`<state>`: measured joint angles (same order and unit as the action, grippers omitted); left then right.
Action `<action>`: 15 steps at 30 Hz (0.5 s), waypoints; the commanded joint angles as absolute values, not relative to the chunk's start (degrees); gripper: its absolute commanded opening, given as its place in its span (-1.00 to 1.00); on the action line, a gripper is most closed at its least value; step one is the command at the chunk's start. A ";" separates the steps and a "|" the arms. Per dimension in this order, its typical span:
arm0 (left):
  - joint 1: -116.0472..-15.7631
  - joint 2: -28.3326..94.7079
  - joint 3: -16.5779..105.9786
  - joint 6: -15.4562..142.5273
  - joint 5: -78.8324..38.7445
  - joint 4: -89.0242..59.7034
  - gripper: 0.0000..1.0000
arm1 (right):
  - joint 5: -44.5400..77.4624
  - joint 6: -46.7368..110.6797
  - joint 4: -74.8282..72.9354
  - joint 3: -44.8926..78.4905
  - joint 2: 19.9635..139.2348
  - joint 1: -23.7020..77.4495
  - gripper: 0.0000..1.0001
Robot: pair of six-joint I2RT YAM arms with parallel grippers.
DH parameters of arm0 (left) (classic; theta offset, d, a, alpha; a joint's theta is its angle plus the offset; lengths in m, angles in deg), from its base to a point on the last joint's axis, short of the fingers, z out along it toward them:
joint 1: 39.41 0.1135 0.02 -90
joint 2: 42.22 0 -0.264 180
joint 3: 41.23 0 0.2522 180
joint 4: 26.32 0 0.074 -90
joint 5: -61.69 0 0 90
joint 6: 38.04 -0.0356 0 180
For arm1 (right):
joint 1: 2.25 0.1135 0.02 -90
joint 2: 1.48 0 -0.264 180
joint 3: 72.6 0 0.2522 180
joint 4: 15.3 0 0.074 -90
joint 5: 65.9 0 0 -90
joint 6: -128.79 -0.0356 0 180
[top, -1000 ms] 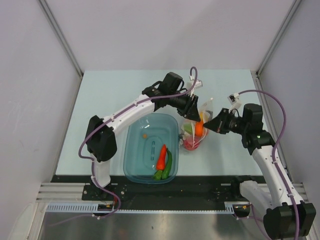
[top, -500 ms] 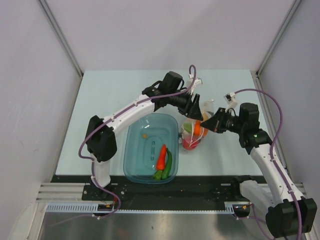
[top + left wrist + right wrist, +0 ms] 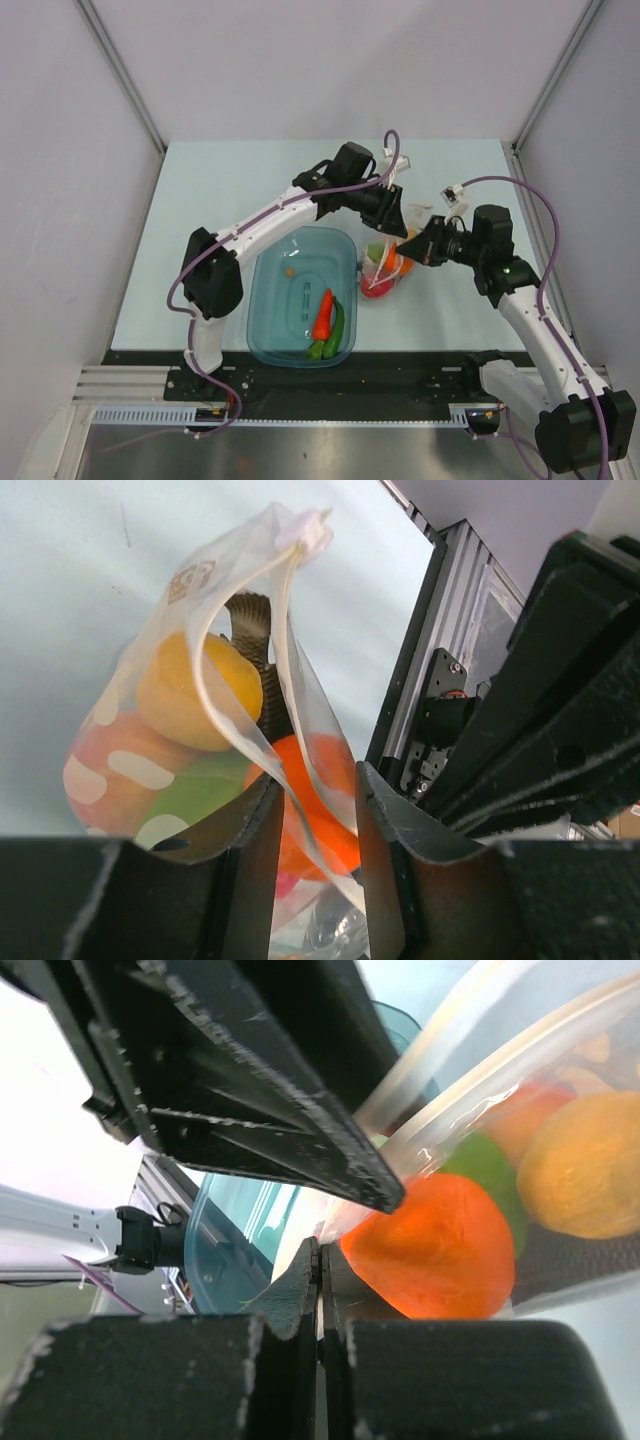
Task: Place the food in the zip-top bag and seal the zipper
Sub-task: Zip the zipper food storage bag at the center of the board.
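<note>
We are finding the zip-top bag (image 3: 388, 262) held up between both grippers, just right of the teal tub (image 3: 262, 300), with fruit already inside. The right gripper (image 3: 321, 1250) is pinching its rim, jaws closed. The left gripper (image 3: 320, 790) is straddling one wall, jaws part-open. The peppers (image 3: 328, 322) are lying in the tub, and the zipper (image 3: 283, 600) is gaping unsealed.
</note>
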<state>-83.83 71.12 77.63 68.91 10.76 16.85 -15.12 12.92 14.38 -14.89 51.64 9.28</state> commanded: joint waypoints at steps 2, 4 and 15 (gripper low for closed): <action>-84.76 73.27 82.83 67.69 12.39 18.29 -0.32 | -14.92 15.67 11.47 -12.96 50.46 10.67 -1.00; -84.85 73.97 83.88 66.90 13.44 19.17 -0.59 | -14.83 16.28 11.73 -12.52 50.29 10.67 -0.95; -84.76 72.83 88.72 46.96 23.55 32.08 -1.00 | -20.55 38.66 37.11 2.33 48.10 -1.81 0.82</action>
